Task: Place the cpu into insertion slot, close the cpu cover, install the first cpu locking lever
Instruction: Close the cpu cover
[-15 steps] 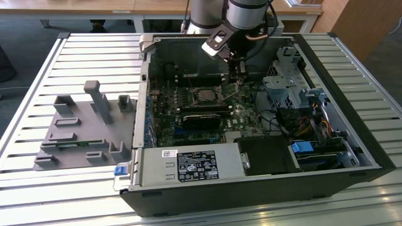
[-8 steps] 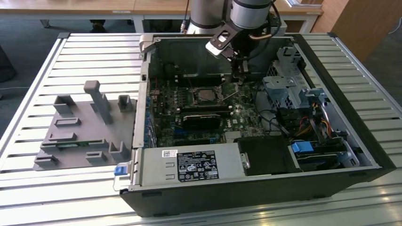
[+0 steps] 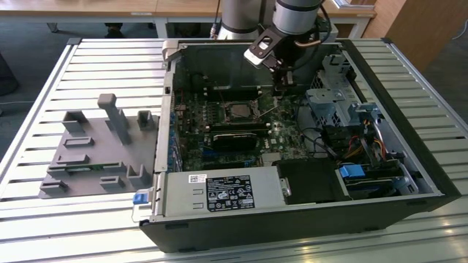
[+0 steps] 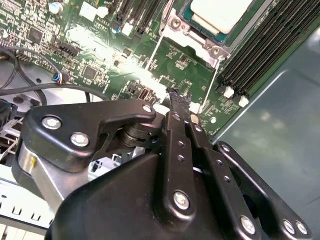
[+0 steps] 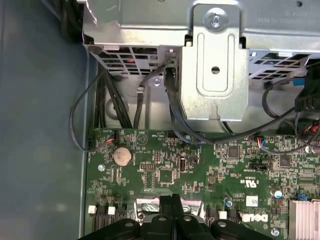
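The cpu (image 4: 220, 11) shows its dull silver top inside the insertion slot (image 3: 238, 112) on the green motherboard. The silvery cpu cover (image 4: 197, 42) lies flat around the chip. Two thin wire locking levers run alongside the socket, one (image 4: 159, 45) on its far side and one (image 4: 212, 87) reaching toward my fingertips. My gripper (image 4: 182, 105) hangs just beside the socket, on the exterior view's right of it (image 3: 281, 93). Its black fingers (image 5: 172, 200) are pressed together with nothing between them.
Long black memory slots (image 4: 260, 50) run beside the socket. A black card (image 3: 234, 137) and the power supply (image 3: 219, 192) sit nearer the front. A metal drive cage (image 5: 215, 65) with cables stands close by. A grey fixture tray (image 3: 95, 148) lies on the slatted table.
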Robot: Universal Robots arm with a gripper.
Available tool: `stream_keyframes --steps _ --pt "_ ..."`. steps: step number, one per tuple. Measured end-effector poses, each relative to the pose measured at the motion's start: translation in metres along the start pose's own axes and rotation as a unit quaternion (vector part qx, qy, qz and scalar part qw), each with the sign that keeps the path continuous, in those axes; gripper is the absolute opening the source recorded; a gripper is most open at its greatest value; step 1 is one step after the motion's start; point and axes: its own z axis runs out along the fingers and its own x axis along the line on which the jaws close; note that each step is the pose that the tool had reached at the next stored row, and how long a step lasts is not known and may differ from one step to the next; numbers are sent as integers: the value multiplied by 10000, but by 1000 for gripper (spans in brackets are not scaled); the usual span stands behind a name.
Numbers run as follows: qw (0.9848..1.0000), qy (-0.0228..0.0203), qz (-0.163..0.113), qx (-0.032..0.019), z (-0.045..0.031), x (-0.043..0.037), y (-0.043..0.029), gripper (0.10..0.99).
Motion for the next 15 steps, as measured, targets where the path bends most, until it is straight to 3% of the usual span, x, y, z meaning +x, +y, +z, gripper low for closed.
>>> stream_keyframes --steps 15 --pt "10000 -33 -1 37 32 27 140 106"
